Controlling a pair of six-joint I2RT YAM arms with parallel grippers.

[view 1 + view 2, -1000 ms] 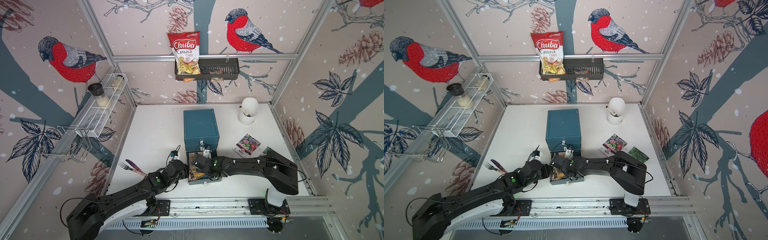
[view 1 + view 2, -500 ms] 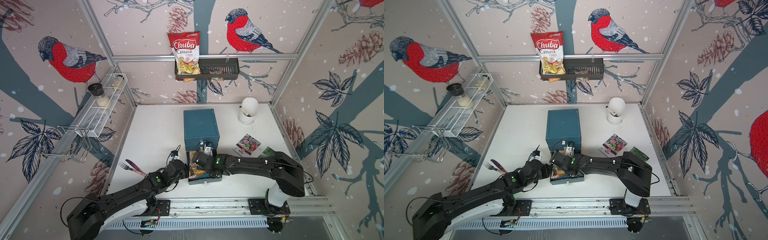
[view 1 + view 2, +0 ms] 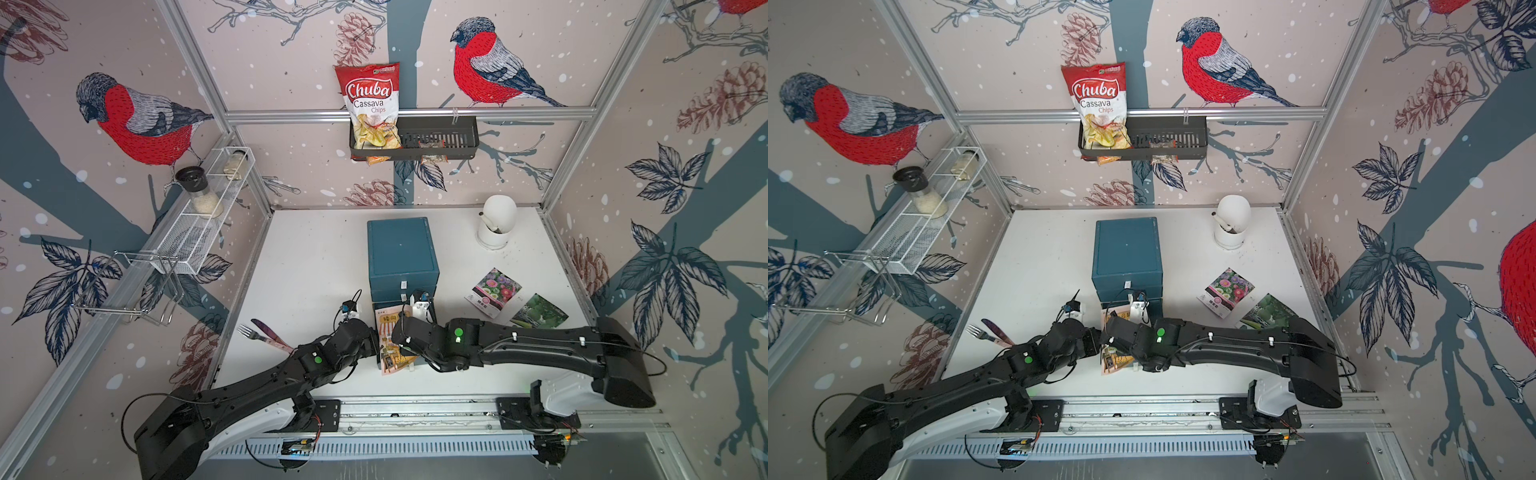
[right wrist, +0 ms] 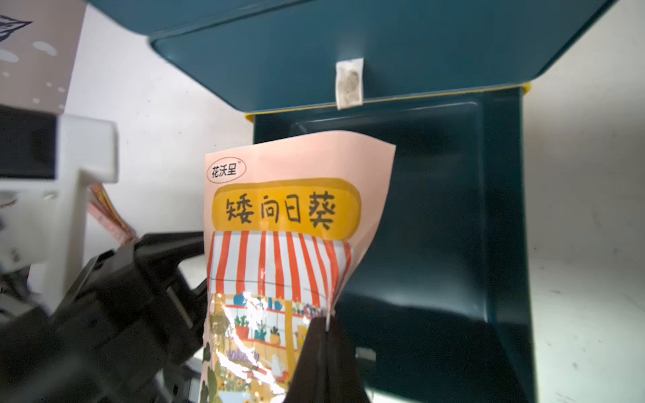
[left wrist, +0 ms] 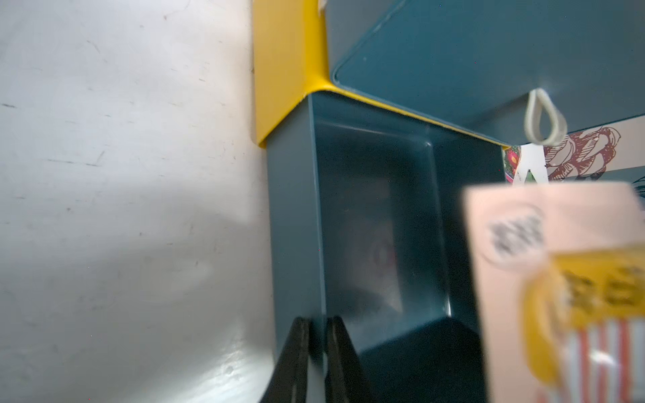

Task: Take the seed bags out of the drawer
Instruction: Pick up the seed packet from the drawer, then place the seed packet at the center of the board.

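The orange-yellow cartoon-shop seed bag [image 4: 286,209] hangs upright over the open teal drawer [image 4: 453,226], and my right gripper [image 4: 326,322] is shut on its edge. In both top views this bag [image 3: 388,328] [image 3: 1113,318] shows between my two wrists. My left gripper [image 5: 317,319] is shut on the drawer's side wall [image 5: 293,226], one finger on each side. The drawer floor shows bare teal. The pink-flower seed bag [image 3: 494,291] [image 3: 1228,293] and the green one [image 3: 540,311] [image 3: 1268,311] lie on the table right of the cabinet [image 3: 399,249].
A fork and a purple knife [image 3: 262,332] lie at the front left. A white cup [image 3: 496,224] stands at the back right. A black basket [image 3: 440,137] with the Chuba chips bag [image 3: 370,104] hangs on the back wall. A wire shelf [image 3: 199,224] with jars lines the left wall.
The right arm's elbow has swung to the right, and the orange-yellow bag has come up from the drawer floor in its grip. The left arm has held still.
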